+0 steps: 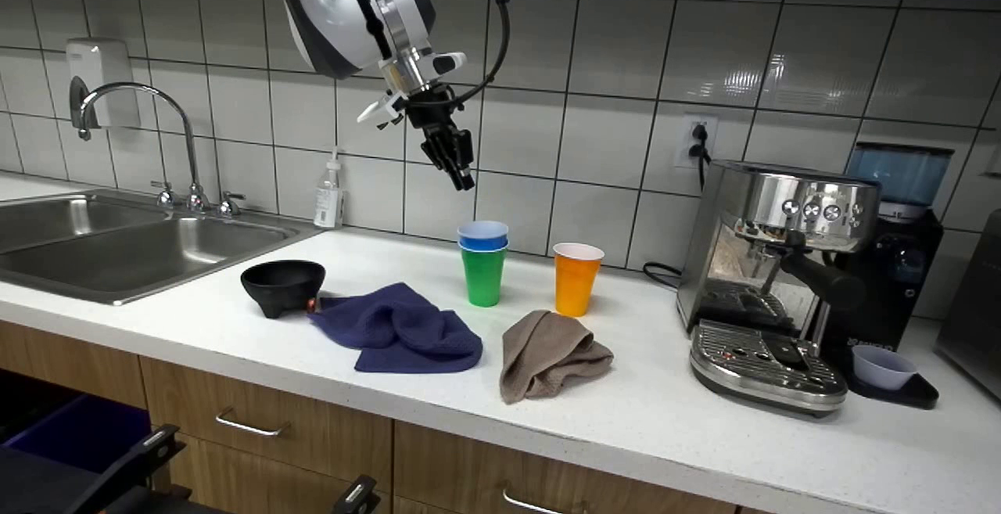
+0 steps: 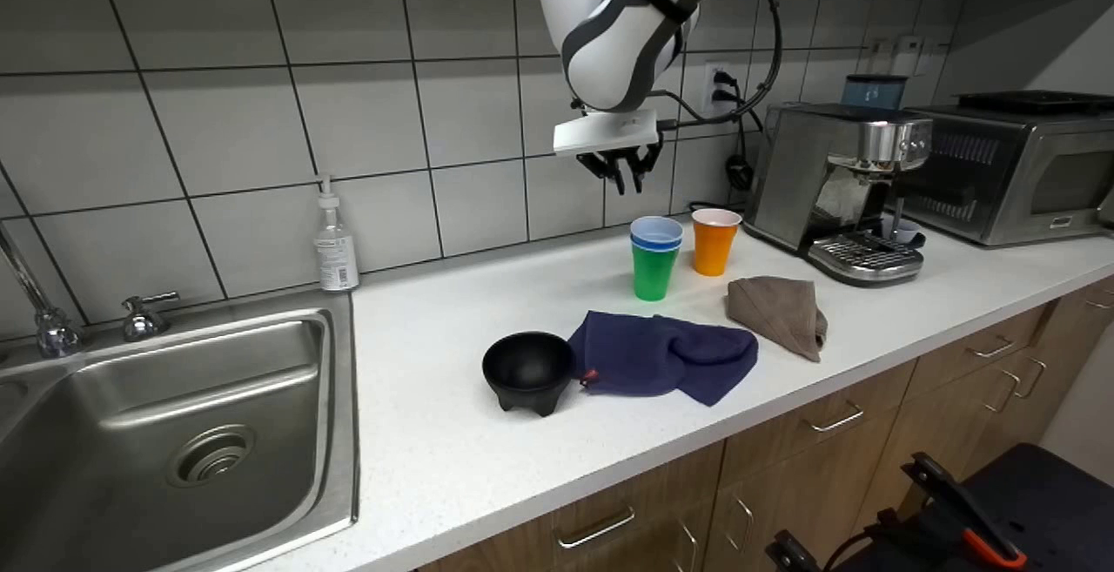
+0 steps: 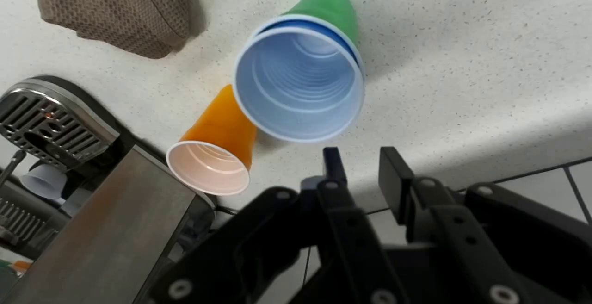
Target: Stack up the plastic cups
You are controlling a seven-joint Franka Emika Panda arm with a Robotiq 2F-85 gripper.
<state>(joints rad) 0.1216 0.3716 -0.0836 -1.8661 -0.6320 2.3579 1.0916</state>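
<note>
The blue cup (image 1: 483, 243) sits nested inside the green cup (image 1: 484, 278), with its rim showing above the green rim. The pair stands upright on the counter; the blue cup (image 2: 656, 231) and green cup (image 2: 652, 274) also show in an exterior view. The orange cup (image 1: 577, 285) stands upright and apart beside them, also in an exterior view (image 2: 714, 245). My gripper (image 1: 463, 184) is above the stacked pair, near the wall. In the wrist view the fingers (image 3: 360, 152) are apart with nothing between them. There the blue cup (image 3: 298, 84) and orange cup (image 3: 226, 123) lie ahead and to the left.
A black bowl (image 2: 531, 372) and a dark blue cloth (image 1: 399, 330) lie in front of the cups, with a brown cloth (image 1: 547, 354) beside. A coffee machine (image 1: 766, 264) stands beyond the orange cup. The tiled wall (image 1: 602, 146) is close behind; a sink (image 2: 339, 433) is to the left along the same counter in the exterior views.
</note>
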